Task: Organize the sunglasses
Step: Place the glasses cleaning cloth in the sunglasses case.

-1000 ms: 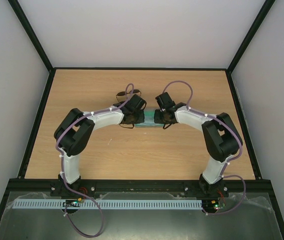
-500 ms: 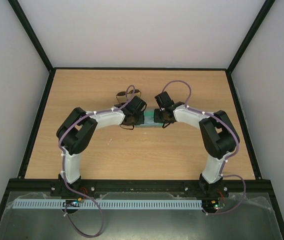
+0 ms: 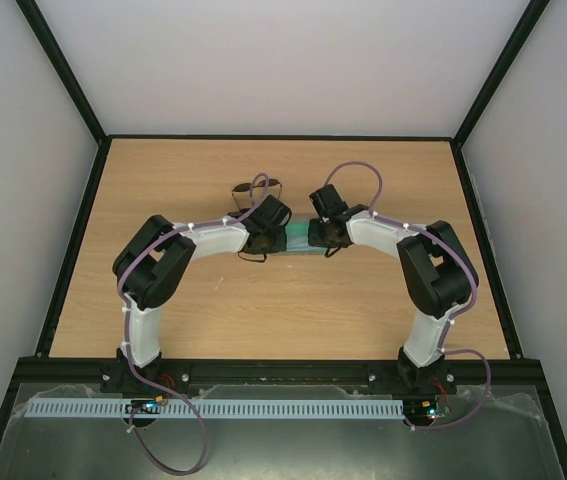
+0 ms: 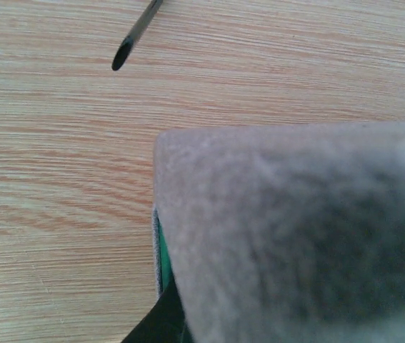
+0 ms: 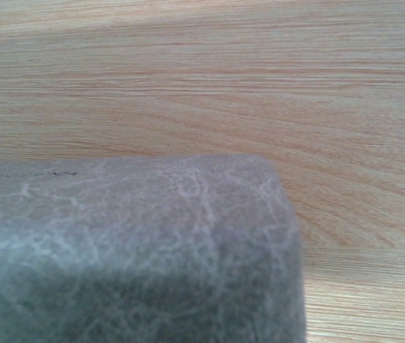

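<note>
The sunglasses (image 3: 255,187), thin dark frame with brownish lenses, lie on the table just behind my left wrist; one temple tip (image 4: 132,43) shows in the left wrist view. A grey case (image 3: 297,241) with a green lining (image 4: 162,261) lies between both grippers. My left gripper (image 3: 280,238) is at its left end, shut, with one dark finger (image 4: 156,330) at the case's edge (image 4: 295,236). My right gripper (image 3: 314,238) is at the right end, shut. The case (image 5: 131,250) hides its jaws. I cannot tell whether either gripper holds the case.
The wooden table (image 3: 263,300) is walled by a black frame (image 3: 73,240) and white panels. A purple cable (image 3: 363,170) loops above the right wrist. Both arm bases sit on the near rail (image 3: 283,375).
Both arms have edged slightly inward toward the case. The case and the sunglasses stay where they were.
</note>
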`<state>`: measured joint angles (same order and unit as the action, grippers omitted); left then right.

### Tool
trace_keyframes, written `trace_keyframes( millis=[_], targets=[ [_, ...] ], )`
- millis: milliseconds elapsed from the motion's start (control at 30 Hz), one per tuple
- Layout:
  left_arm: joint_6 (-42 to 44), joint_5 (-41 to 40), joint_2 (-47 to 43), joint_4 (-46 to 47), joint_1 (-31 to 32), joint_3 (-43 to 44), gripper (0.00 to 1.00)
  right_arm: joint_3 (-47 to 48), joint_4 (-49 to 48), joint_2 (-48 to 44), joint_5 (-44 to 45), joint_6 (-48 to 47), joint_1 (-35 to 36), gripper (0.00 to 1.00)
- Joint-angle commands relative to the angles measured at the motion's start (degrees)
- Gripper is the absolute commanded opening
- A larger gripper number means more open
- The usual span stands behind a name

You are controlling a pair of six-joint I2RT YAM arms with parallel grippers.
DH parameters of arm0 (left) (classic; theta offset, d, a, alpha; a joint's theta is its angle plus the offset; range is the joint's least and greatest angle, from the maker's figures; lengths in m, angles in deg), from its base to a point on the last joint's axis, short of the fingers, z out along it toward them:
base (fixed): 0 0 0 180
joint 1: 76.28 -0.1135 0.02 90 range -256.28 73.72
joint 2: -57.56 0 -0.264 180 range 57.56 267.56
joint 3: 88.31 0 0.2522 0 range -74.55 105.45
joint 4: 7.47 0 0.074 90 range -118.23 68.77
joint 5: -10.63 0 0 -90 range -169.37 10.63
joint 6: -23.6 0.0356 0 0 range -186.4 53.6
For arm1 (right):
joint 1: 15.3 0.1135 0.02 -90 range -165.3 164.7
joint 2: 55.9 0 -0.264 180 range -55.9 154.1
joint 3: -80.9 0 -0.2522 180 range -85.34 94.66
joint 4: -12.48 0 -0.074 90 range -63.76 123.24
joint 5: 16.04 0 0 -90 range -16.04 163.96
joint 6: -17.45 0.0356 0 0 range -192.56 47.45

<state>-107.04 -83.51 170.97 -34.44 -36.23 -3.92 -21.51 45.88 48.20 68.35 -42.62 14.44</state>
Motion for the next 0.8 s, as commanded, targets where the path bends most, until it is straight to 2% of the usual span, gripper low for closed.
trace_keyframes(
  millis=[0,133,233,333,467,567,767],
  targets=[
    [-0.37,-1.09,0.06,-0.8,-0.33,-0.69,0.02,-1.25,-0.47,0.17,1.87,0.04,-0.21,0.01],
    [-0.47,-1.13,-0.11,-0.84,-0.33,-0.28,0.03,-1.19,-0.68,0.75,1.78,0.07,-0.21,0.02],
    [-0.5,-1.21,-0.52,-0.94,-0.33,-0.31,0.07,-1.17,-0.61,0.39,1.65,0.13,-0.22,0.02],
    [-0.71,-1.53,-1.21,-0.98,-0.24,-0.49,0.1,-1.08,-0.1,-0.47,2.35,0.03,-0.21,0.11],
    [-0.91,-1.75,-2.38,-1.11,-0.11,-0.62,0.23,-1.29,0.72,-1.51,3.07,-0.14,-0.21,0.28],
    [-1.25,-1.75,-3.34,-1.28,0.02,-0.67,0.33,-1.59,1.07,-2.92,3.14,-0.06,-0.21,0.29],
    [-1.94,-1.63,-5.12,-1.45,0.49,-0.67,0.44,-1.09,2.68,-6.75,3.1,-0.14,-0.21,0.29]
  ],
)
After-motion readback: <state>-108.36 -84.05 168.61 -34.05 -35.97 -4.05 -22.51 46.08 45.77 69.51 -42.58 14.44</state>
